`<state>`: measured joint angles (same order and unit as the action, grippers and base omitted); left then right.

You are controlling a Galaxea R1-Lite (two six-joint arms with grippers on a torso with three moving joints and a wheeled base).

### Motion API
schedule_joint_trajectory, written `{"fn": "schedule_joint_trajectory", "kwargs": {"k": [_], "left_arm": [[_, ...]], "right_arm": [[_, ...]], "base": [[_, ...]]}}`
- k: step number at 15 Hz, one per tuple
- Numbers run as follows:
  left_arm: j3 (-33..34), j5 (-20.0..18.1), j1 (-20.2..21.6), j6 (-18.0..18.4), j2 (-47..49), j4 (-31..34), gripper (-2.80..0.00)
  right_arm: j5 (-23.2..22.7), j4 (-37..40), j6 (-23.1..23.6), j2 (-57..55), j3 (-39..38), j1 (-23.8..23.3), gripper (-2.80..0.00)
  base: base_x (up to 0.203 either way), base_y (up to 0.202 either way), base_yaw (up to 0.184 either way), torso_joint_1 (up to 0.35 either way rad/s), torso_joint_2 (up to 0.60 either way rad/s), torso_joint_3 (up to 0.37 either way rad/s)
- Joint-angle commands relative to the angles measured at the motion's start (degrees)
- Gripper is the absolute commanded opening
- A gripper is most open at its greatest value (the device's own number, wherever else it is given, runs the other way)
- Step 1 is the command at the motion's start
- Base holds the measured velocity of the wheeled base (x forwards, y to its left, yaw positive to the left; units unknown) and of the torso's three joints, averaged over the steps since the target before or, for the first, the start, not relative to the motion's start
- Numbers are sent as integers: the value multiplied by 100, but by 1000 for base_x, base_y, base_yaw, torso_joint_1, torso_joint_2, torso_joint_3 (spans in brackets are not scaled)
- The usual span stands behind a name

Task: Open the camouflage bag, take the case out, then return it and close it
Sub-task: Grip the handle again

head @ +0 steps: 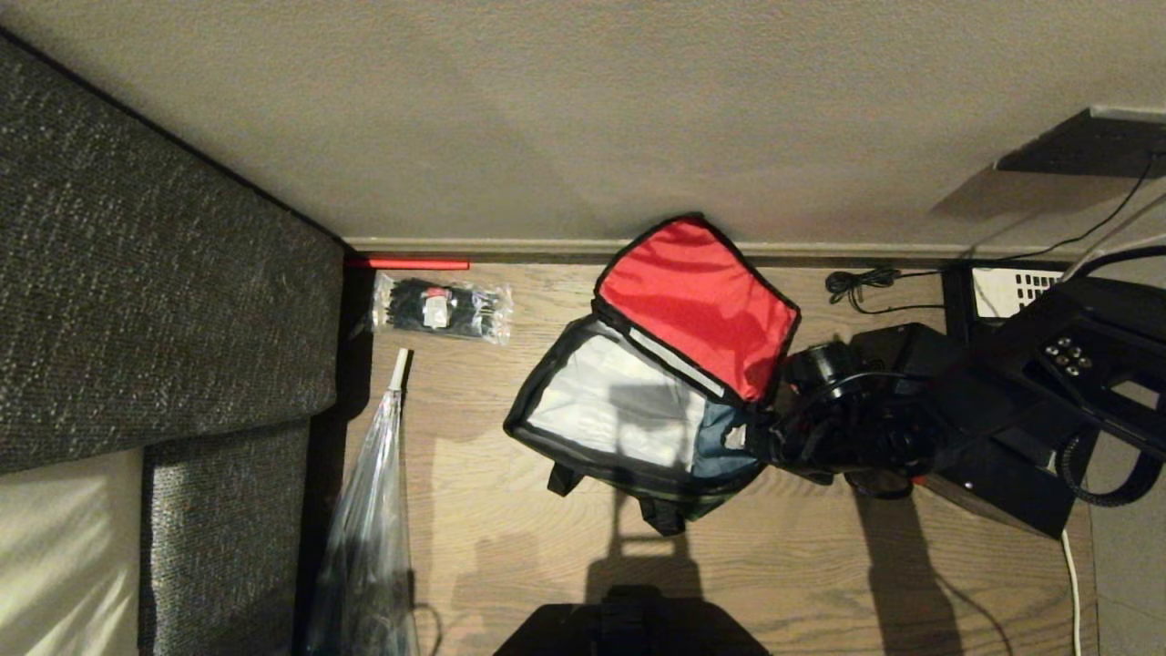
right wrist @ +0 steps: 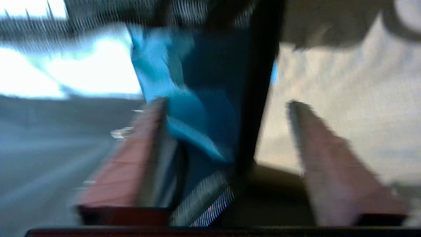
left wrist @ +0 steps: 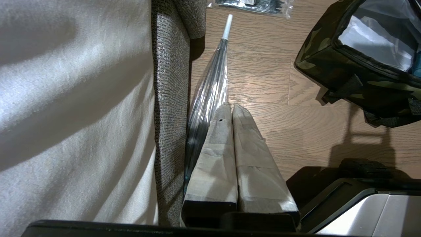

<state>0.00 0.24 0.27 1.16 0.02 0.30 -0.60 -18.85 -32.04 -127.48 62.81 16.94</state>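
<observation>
Grey woven sofa (head: 164, 273) fills the floor's left side, with a pale cushion (left wrist: 72, 98) on it. Beside the sofa's edge lies a clear folded umbrella (head: 373, 510), its white tip toward the wall. Past that tip, near the skirting, sits a clear packet (head: 442, 308) of black items. The left gripper (left wrist: 232, 105) hangs over the floor next to the umbrella with its two taped fingers pressed together, holding nothing.

At mid-floor, close to the wall, stands the bag (head: 638, 410). Its lid is thrown back so the red lining faces up, and the pale grey and navy inside is exposed. The camouflage side wall and black straps face the robot.

The right gripper (right wrist: 227, 103) is at the bag's right end. Its fingers (right wrist: 329, 158) are spread apart, one inside against the navy lining and one outside, so they straddle the black-edged wall. The view is blurred, and a gap shows beside the outer finger.

Under the right arm, just right of the bag, lies a flat black slab (head: 997, 497), seemingly the case, though I cannot tell for sure. The black arm itself reaches in over the floor's right edge.
</observation>
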Motion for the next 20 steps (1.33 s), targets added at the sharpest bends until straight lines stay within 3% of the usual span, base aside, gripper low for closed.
{"fn": "schedule_joint_trajectory", "kwargs": {"k": [1,5,9,11,15,17,20], "left_arm": [[14,3,5,1,-11,-4,-280],[18,3,0,2,-11,5,-280],[18,3,8,-2,-11,-4,-280],[15,3,7,-2,-11,-1,-280],[9,3,8,-2,-11,4,-280],[12,3,8,2,-11,2,-280],[17,3,8,-2,-11,5,-280]], "right_arm": [[13,-71,55,-374,264,2,-280],[183,-329,476,-297,286,-27,-280],[158,-302,1593,707,-144,-262,-280],[104,-346,2349,1234,-721,-289,-280],[-472,-685,3848,1513,-892,-392,-280],[-1152,-722,4661,1505,-995,-570,-280],[-1593,-731,5595,1141,-1155,-718,-280]], "base": [[0,0,0,0,0,0],[0,0,0,0,0,0],[0,0,0,0,0,0],[0,0,0,0,0,0],[0,0,0,0,0,0],[0,0,0,0,0,0],[0,0,0,0,0,0]]}}
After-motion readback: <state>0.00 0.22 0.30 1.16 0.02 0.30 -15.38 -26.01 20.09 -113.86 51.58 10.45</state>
